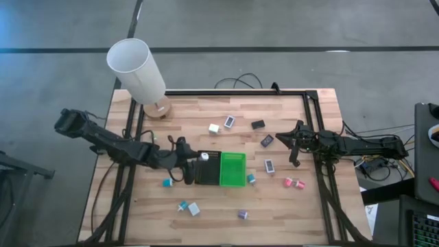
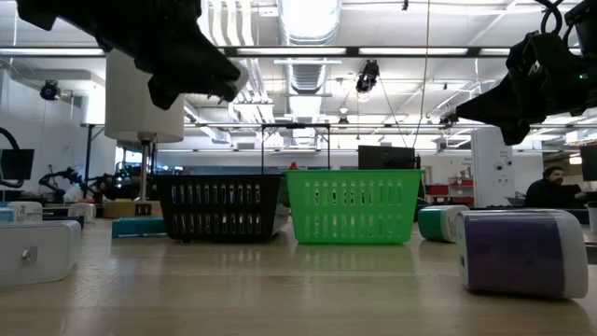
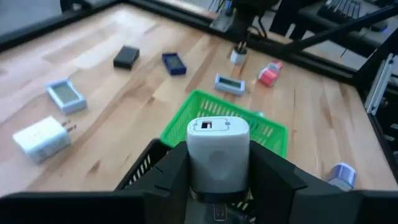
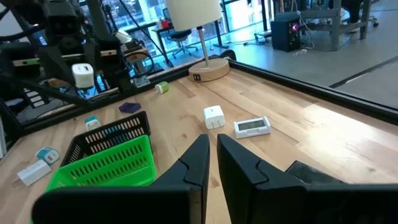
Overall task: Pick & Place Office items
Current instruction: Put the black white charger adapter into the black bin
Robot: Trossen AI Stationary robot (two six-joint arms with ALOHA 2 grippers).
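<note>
Office items are mostly loose on the surface (image 1: 206, 116), but my left pincer (image 3: 217, 180) grips a white charger (image 3: 217, 146) above the black basket (image 1: 207, 169), right pincer (image 4: 211, 158) shut empty.

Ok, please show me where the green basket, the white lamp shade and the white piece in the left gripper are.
green basket (image 1: 232, 180): high view, on its front rim.
white lamp shade (image 1: 136, 68): high view, on its side wall.
white piece (image 3: 217, 149): left wrist view, on its front face, between the left gripper's fingers.
</note>
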